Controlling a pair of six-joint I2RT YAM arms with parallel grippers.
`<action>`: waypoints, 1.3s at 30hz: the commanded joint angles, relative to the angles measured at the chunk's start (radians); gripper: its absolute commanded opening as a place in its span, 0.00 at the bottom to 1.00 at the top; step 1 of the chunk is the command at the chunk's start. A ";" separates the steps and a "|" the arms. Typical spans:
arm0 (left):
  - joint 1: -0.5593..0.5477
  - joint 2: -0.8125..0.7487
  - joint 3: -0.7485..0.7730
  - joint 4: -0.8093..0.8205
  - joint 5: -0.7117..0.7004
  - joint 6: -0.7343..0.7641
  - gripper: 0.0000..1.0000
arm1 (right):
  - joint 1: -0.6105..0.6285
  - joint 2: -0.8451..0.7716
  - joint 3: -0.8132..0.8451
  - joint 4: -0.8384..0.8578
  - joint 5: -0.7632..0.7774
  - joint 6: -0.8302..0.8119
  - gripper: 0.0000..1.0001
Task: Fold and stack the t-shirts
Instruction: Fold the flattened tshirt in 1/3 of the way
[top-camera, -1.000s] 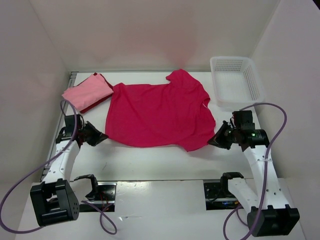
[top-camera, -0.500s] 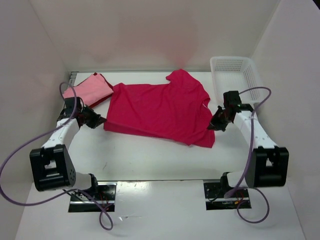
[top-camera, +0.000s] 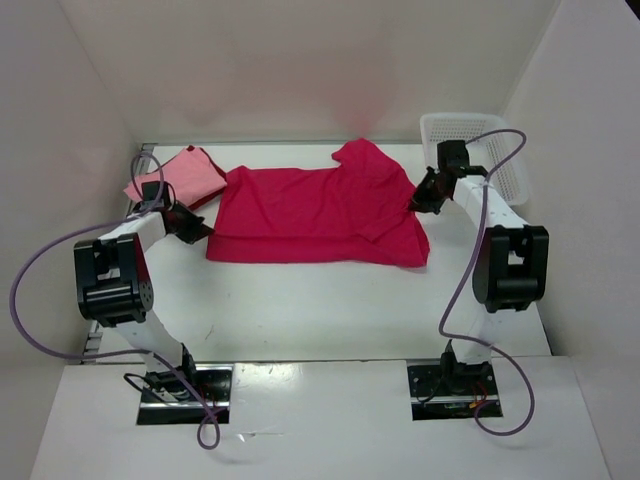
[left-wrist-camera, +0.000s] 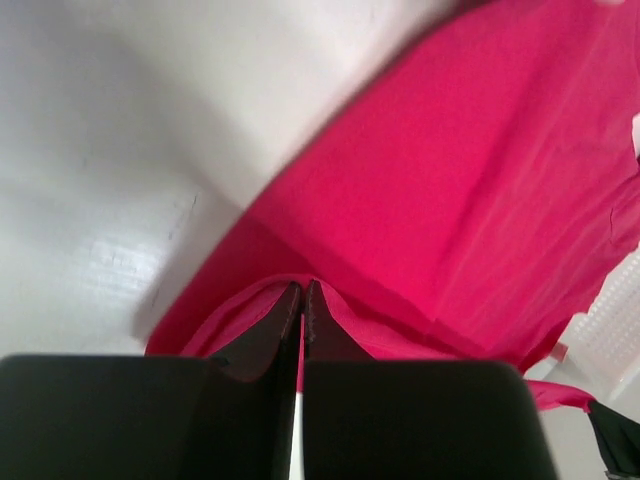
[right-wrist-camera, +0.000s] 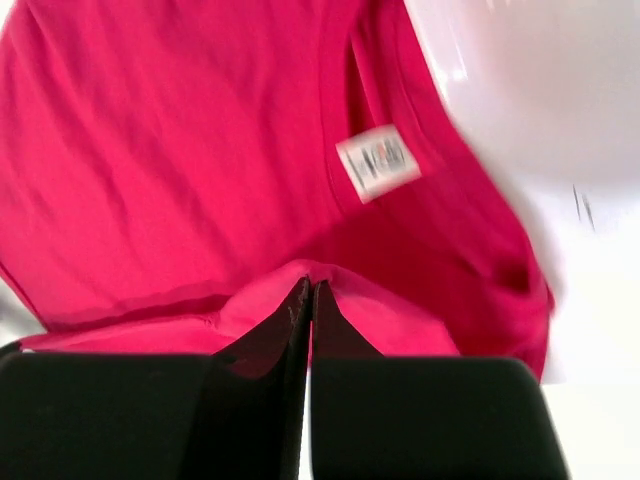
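Observation:
A crimson-magenta t-shirt (top-camera: 315, 215) lies spread across the back of the table, its near part doubled over toward the far side. My left gripper (top-camera: 204, 230) is shut on the shirt's left edge; in the left wrist view the cloth (left-wrist-camera: 470, 190) drapes over the closed tips of the left gripper (left-wrist-camera: 302, 288). My right gripper (top-camera: 415, 203) is shut on the shirt's right edge near the collar; the right wrist view shows the right gripper (right-wrist-camera: 308, 285) pinching a fold below the white neck label (right-wrist-camera: 377, 162). A folded light pink shirt (top-camera: 176, 179) lies on a dark red one (top-camera: 200, 203) at the back left.
A white mesh basket (top-camera: 495, 175) stands at the back right corner, just beyond the right arm. White walls enclose the table on three sides. Purple cables loop from both arms over the near half of the table (top-camera: 310, 310).
Both grippers have carried the shirt's near edge away from the arm bases toward the back, folding the shirt over itself. The arms now stretch far forward.

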 joint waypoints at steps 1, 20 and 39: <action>-0.002 0.052 0.069 0.050 -0.018 -0.009 0.00 | -0.008 0.078 0.120 0.051 0.014 -0.025 0.00; -0.020 0.134 0.123 0.119 -0.027 -0.012 0.16 | -0.008 0.300 0.343 0.081 0.057 -0.035 0.16; -0.002 -0.224 -0.261 0.107 -0.058 -0.004 0.38 | -0.008 -0.292 -0.407 0.174 0.043 -0.001 0.00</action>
